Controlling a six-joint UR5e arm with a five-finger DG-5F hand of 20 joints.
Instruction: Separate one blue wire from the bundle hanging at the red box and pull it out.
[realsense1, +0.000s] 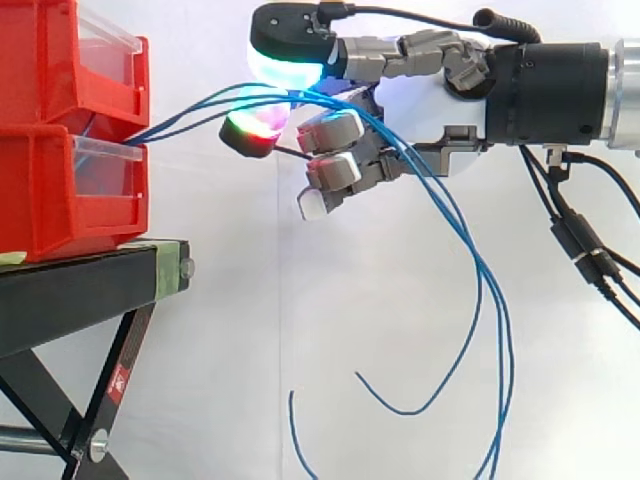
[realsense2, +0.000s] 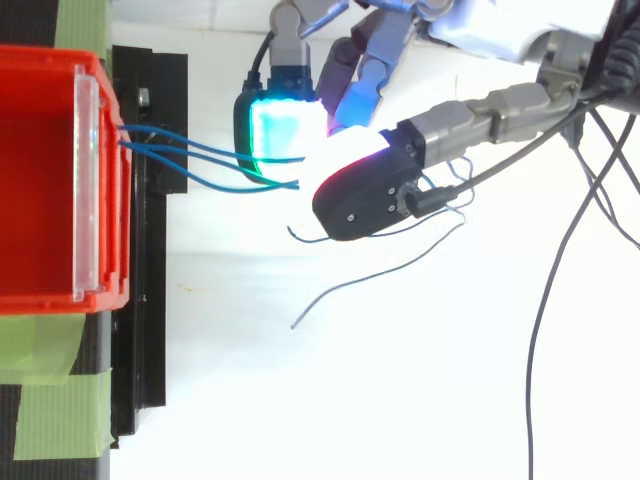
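1. The glow of my fingertips (realsense2: 285, 135) washes out the spot where they meet the strands, so I cannot tell how many I grip. Two dangling ends curl up above the side view's lower edge.
2. My hand (realsense1: 430, 110) is curled. A cyan pad (realsense1: 285, 68) above and a red-green pad (realsense1: 250, 133) below pinch the blue wires (realsense1: 185, 110) between them.
3. Behind the pinch, the wires drape over my folded fingers and hang in loops under my palm.
4. Ahead of my fingertips they stretch to the stacked red bins (realsense1: 60, 200), which sit on a black stand (realsense1: 80, 290) with green tape (realsense2: 50, 400).
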